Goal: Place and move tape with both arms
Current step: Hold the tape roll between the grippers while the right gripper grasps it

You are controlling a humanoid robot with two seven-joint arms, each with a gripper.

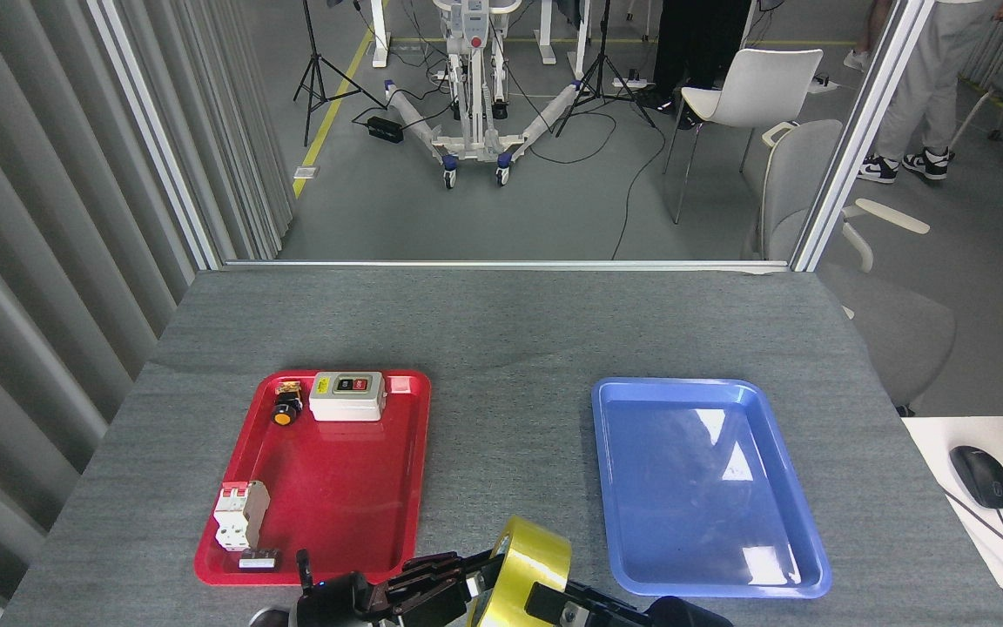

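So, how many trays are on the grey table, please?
2. The red tray lies on the left side of the table and holds small electrical parts. The blue tray lies on the right side with nothing in it. No other tray is visible.

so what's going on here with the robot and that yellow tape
The robot holds a roll of yellow tape on edge at the near edge of the table, between a red tray of electrical parts and a bare blue tray. The left gripper has its fingers on the roll. The right gripper is right beside the roll, which looks like a handover; its grip is unclear.
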